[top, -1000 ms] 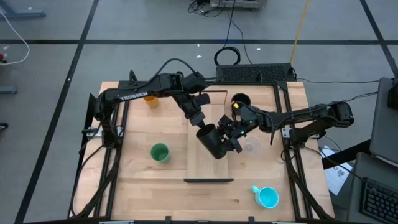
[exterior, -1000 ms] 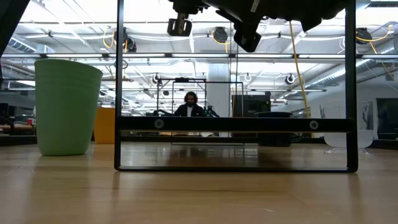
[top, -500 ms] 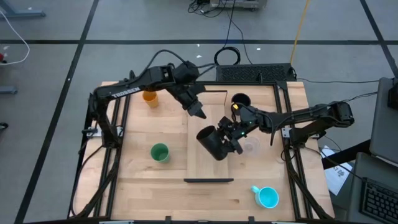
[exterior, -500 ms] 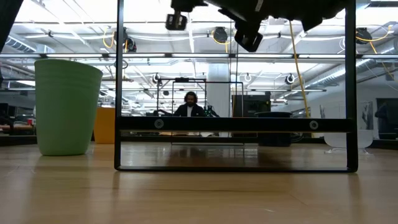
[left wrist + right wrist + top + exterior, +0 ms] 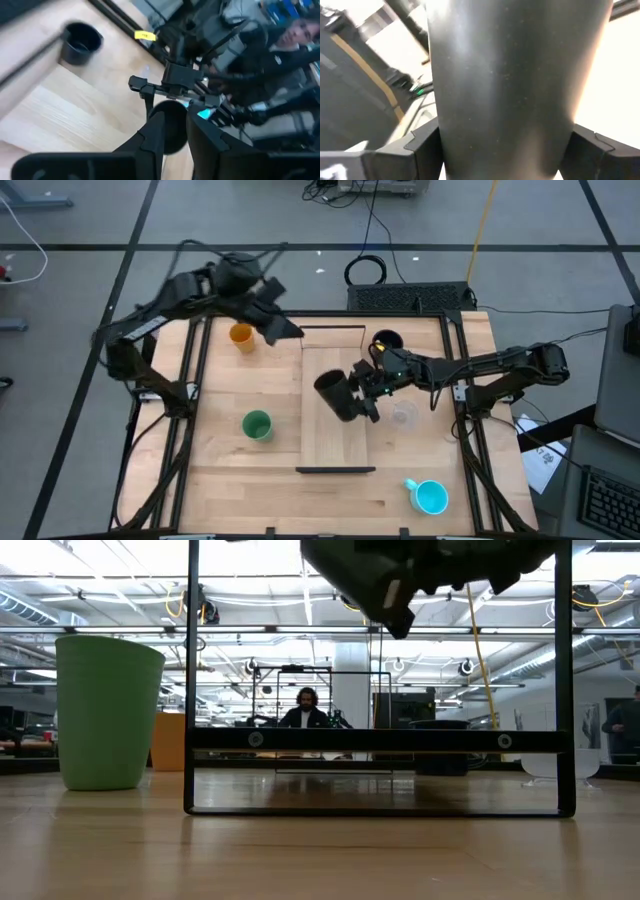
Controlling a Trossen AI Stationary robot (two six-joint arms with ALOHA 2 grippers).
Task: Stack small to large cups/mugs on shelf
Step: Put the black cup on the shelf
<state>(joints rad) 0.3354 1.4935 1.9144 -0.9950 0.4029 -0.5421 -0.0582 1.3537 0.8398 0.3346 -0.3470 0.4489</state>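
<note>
You have one shelf, six cups on or around it, your right gripper clamps the black cup tilted above the shelf, left gripper, fingers slightly parted, empty, has pulled back beside the orange cup.

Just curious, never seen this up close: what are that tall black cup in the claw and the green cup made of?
Tall black cup: smooth, dull sheen with faint speckles, likely plastic or coated metal. Green cup: matte, opaque, faintly ridged wall, probably plastic.
</note>
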